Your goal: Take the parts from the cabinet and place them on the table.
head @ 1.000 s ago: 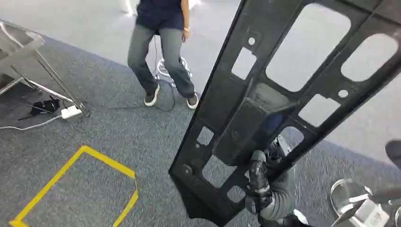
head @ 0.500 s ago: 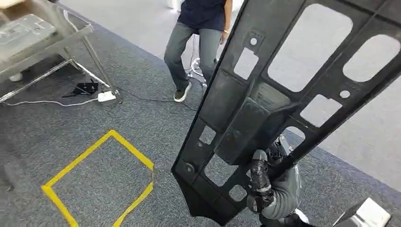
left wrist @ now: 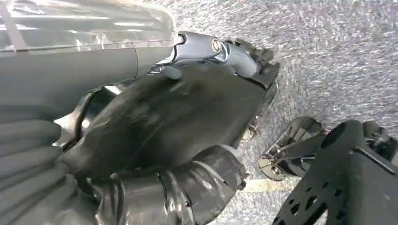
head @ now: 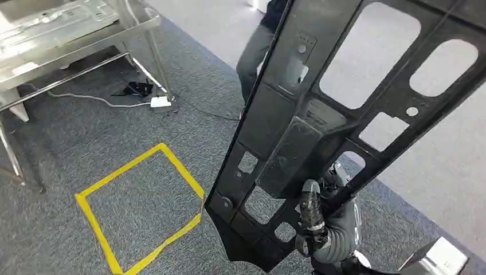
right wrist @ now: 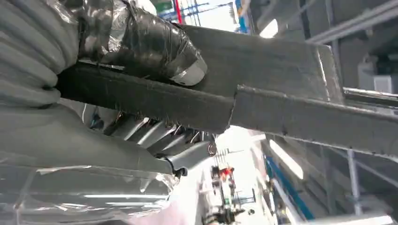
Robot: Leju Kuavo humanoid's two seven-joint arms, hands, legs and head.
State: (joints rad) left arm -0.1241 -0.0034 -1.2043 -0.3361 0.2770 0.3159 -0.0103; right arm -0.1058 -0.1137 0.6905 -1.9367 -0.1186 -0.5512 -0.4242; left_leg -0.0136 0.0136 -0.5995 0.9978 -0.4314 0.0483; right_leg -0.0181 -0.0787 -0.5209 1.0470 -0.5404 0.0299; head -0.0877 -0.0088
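Right hand (head: 321, 226) grips the black panel (head: 321, 120) low, near one end (left hand (left wrist: 155, 140): state unclear). Long overhang could swing and clip the person (head: 258, 51) or metal table (head: 63, 34).

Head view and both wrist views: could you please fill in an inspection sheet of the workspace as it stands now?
Surface: grey carpet with a yellow tape square marked on it.
Job's things: black plastic panel with cut-outs, held up off the floor; metal table at far left.
Clutter: small black object on the carpet under the table.
Robot hands: right robot hand grips the panel near its lower end; left robot hand hangs over the carpet, fingers unclear.
Cables: white power strip and cable under the table.
Surroundings: person standing behind the panel.
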